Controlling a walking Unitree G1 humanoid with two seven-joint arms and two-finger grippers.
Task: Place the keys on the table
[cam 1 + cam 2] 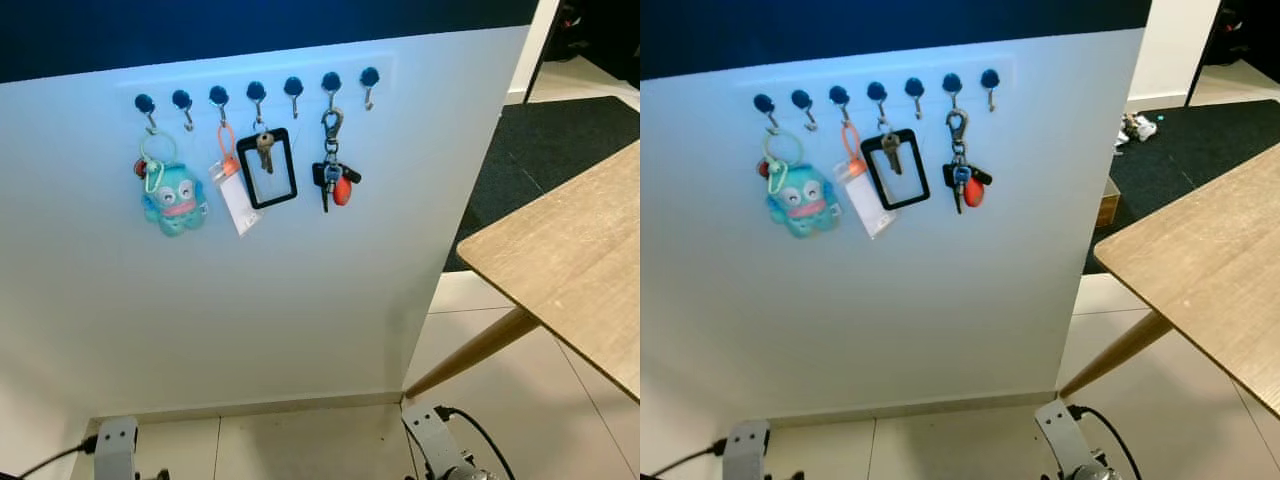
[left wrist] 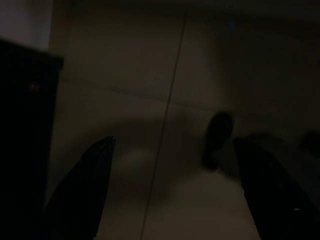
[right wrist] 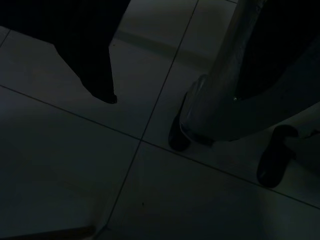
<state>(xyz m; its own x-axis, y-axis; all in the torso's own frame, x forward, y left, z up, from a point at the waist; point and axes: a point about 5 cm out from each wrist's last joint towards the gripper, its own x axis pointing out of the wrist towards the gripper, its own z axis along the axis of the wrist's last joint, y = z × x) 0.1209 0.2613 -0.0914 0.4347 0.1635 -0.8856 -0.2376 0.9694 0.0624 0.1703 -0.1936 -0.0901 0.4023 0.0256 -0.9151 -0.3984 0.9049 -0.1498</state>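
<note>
The keys, a metal bunch on a carabiner clip with a red fob, hang from the sixth of seven dark round hooks on a smooth white wall panel, beside a black rectangular card holder and a teal plush charm. The wood-grain table juts in at the right on a slanted round leg, well apart from the keys, with pale tiled floor between. The left claw hangs low over dim tiles, fingers spread wide and holding nothing; the right claw is too dark to tell.

A white wall panel carries a hook row holding the keys.
</note>
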